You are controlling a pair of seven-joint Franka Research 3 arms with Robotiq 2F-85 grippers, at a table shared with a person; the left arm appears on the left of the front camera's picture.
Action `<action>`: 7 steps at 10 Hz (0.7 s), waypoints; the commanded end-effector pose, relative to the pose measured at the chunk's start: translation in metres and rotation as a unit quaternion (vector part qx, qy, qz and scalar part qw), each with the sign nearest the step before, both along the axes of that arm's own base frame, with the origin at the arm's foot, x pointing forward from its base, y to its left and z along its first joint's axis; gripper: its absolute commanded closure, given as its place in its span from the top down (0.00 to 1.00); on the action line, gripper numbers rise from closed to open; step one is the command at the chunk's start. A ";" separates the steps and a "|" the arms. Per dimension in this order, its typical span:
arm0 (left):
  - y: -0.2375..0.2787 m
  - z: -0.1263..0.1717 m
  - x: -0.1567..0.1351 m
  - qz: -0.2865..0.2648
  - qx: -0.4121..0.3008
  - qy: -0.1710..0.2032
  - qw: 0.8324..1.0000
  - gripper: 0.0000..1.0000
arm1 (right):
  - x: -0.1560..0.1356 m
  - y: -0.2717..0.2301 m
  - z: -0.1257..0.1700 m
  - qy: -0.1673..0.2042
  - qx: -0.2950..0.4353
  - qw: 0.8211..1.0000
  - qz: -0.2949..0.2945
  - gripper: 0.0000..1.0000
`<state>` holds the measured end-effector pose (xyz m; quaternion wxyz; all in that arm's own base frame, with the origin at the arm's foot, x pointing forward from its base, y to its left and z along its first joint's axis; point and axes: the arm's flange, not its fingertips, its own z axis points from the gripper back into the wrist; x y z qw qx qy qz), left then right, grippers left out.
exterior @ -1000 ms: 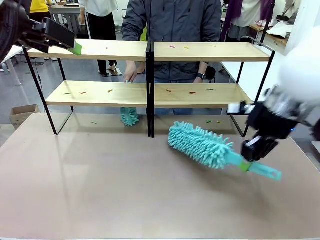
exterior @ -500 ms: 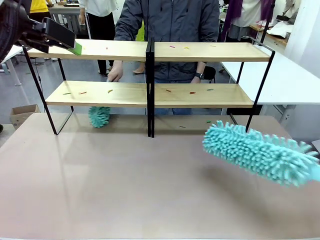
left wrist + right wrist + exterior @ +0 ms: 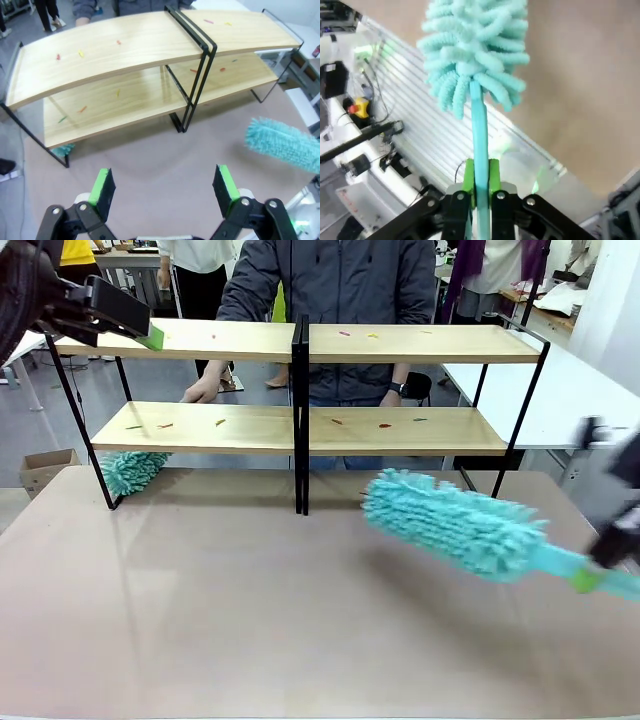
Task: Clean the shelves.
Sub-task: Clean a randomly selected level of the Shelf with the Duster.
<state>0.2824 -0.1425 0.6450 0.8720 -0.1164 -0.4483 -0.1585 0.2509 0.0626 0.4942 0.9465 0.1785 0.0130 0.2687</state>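
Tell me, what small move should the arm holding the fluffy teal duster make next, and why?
Probably swing the duster left and down toward the table top, in front of and below the lower right board of the shelves. The right arm's fingers grip its handle, its head hangs over the table short of them, and a coloured scrap lies under that board.

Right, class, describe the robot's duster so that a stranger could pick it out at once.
Find the shelves on the table. Before their right half a teal duster slants over the table. Unlike the other duster, under the lower left board, its handle is clamped in the right pincer.
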 end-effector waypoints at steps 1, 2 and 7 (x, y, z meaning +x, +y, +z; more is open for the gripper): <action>0.001 0.000 0.000 -0.002 -0.004 -0.005 1.000 1.00 | 0.035 0.054 -0.061 0.020 -0.013 1.000 0.000 0.12; 0.001 0.000 0.000 -0.002 -0.004 -0.005 1.000 1.00 | 0.058 0.080 -0.077 0.039 -0.018 0.999 -0.003 0.12; 0.001 0.000 0.000 -0.002 -0.004 -0.005 1.000 1.00 | 0.063 0.086 -0.095 0.026 -0.035 0.999 -0.032 0.12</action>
